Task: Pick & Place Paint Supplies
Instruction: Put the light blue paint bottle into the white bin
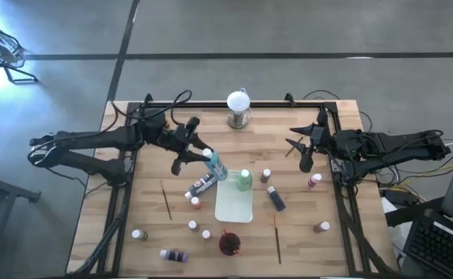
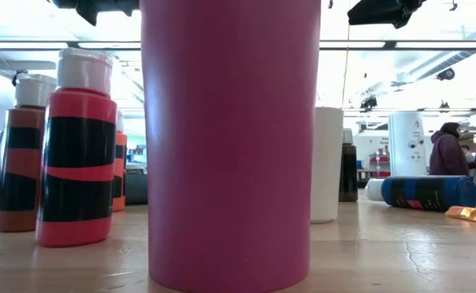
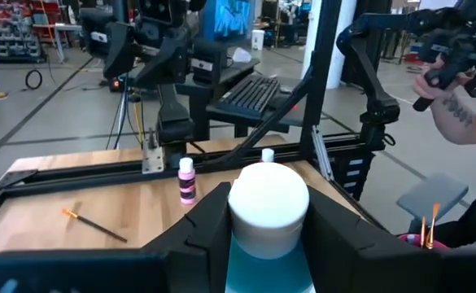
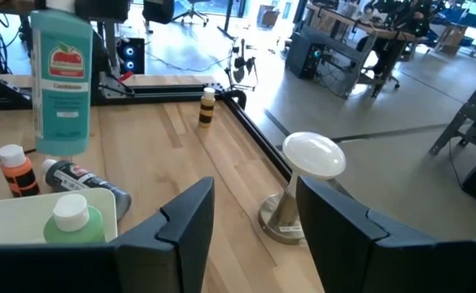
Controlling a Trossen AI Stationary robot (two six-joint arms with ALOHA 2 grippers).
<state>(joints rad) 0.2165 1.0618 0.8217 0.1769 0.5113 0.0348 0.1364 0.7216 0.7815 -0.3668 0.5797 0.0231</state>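
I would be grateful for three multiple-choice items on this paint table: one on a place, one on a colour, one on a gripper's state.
1. Where does the green bottle stand?
A. on the white tray
B. beside the globe
C. at the table's left edge

2. What colour is the bottle in the left gripper?
A. orange
B. teal
C. purple

3. How is the right gripper?
A. shut on a brush
B. shut on a pink bottle
C. open, holding nothing

Answers:
1 A, the high view shows it on the tray's far corner.
2 B, the teal bottle hangs upright between the left fingers.
3 C, the right wrist view shows nothing held between the parted fingers.
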